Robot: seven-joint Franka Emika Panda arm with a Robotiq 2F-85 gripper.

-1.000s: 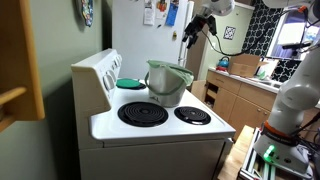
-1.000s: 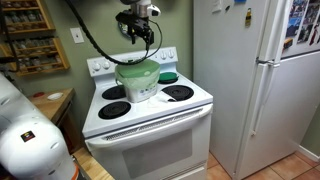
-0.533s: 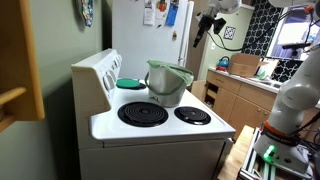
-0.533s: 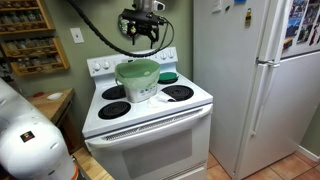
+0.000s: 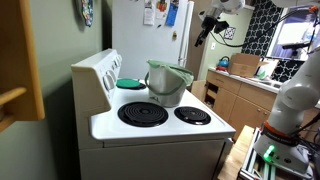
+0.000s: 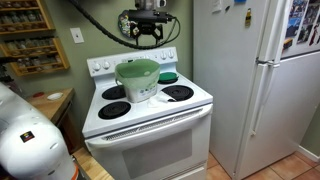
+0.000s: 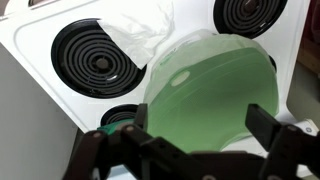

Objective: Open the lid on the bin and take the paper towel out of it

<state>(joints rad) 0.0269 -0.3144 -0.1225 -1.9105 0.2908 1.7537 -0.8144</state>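
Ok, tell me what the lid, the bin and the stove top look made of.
Lid: probably plastic. It is pale green and smooth, and looks slightly translucent with a soft sheen.
Bin: white wall with a dull finish. It could be metal or plastic; the views leave it open.
Stove top: likely enamelled metal. It is white, smooth and faintly glossy around the black coil burners.

I see a white stove [image 6: 150,118] with black coil burners [image 5: 143,113]. A flat teal disc [image 5: 131,83] lies on a back burner. A tall white fridge [image 6: 255,80] stands just beside the stove, with papers [image 5: 150,12] stuck on it. A wooden shelf [image 6: 30,40] on the wall holds small jars. A blue kettle [image 5: 223,64] sits on a counter above wooden cabinets [image 5: 235,100].
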